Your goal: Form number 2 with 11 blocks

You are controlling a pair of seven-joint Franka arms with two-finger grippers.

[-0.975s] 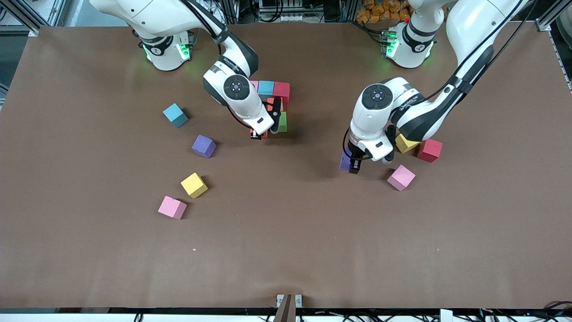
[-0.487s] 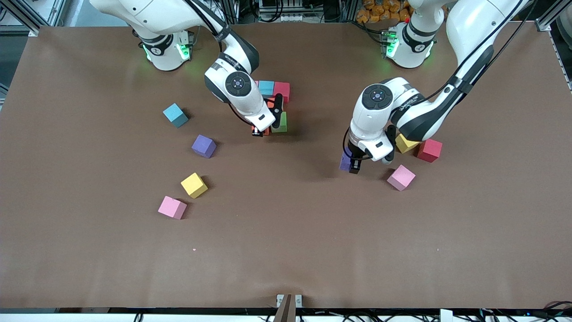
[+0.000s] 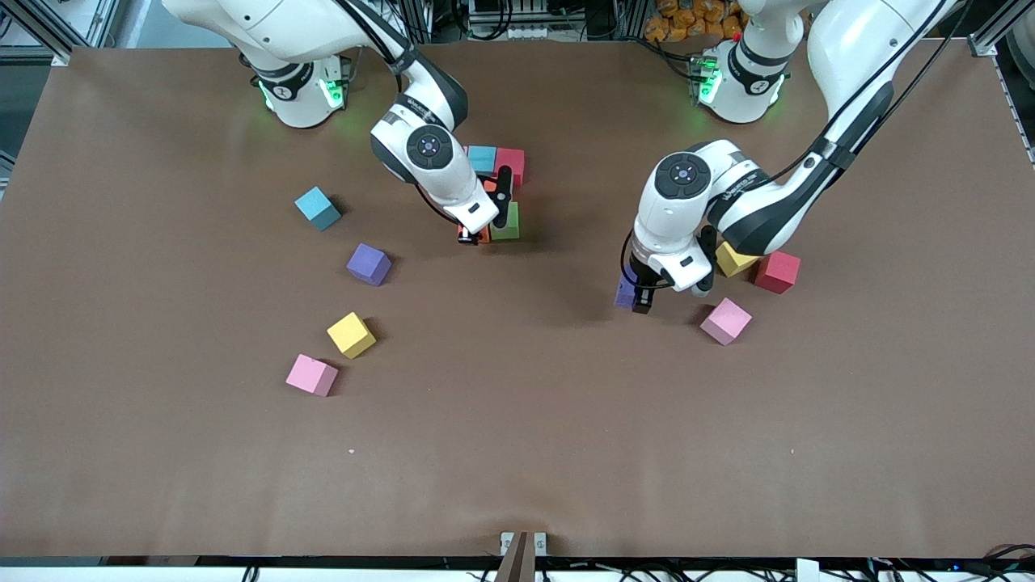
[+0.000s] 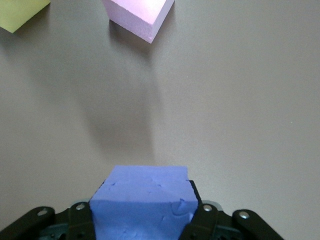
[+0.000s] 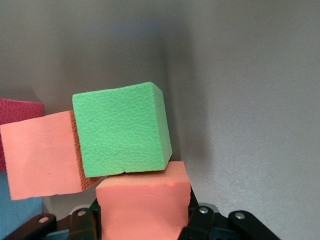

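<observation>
My right arm is hiding most of the pink block (image 3: 462,151) in the digit's top row; my left is covering part of the yellow block (image 3: 732,259).

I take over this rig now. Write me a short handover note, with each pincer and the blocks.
Right pincer: shut on orange block, at the green block of the started number 2.
Left pincer: shut on purple block, over bare table.
Done: pink, blue, red row, orange, green.
Left: seat both held blocks, then add four from the loose blocks on the table.
</observation>
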